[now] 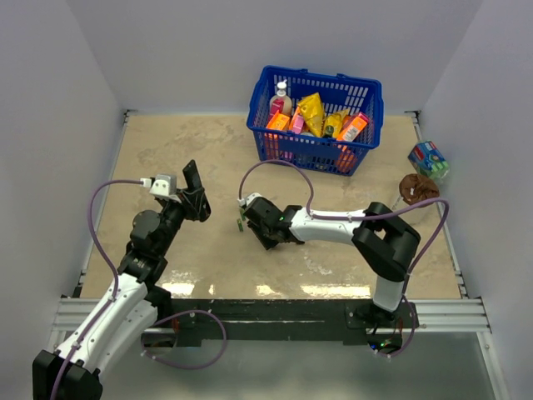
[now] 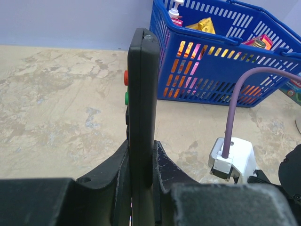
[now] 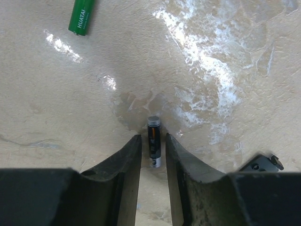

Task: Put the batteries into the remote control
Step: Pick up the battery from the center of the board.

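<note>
Left gripper (image 2: 141, 153) is raised and clamped on the slim black remote control (image 2: 142, 89), which stands upright and edge-on, orange and green buttons on its side. Right gripper (image 3: 153, 137) is down at the glossy, mottled table (image 3: 225, 70), jaws slightly apart either side of a dark cylindrical battery (image 3: 154, 141). A green battery (image 3: 83, 16) lies well ahead to the left. The blue slatted basket (image 2: 211, 70) stands well behind.
</note>
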Robot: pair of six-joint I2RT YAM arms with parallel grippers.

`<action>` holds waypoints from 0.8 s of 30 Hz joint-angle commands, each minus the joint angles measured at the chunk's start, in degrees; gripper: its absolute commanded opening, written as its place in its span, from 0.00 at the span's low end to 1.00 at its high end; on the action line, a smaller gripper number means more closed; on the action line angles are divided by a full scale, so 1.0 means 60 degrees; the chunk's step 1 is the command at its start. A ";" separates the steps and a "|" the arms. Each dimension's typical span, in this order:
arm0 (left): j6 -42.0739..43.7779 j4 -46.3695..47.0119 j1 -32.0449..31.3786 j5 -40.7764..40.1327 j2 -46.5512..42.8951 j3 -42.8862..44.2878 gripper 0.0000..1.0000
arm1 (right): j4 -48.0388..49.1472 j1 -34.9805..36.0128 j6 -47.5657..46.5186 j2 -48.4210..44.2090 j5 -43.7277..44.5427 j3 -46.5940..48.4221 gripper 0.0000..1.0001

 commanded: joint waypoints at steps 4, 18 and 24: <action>-0.0101 0.0642 0.0047 0.0128 0.0007 0.0016 0.00 | -0.1189 -0.0076 0.0024 0.0285 0.0248 -0.0696 0.32; -0.0116 0.0671 0.0047 0.0216 0.0080 0.0001 0.00 | -0.1848 -0.0076 0.0653 0.0094 -0.0016 -0.0784 0.32; -0.0145 0.0686 0.0047 0.0217 0.0051 0.0001 0.00 | -0.1848 -0.0076 0.0624 0.0094 -0.0118 -0.0769 0.31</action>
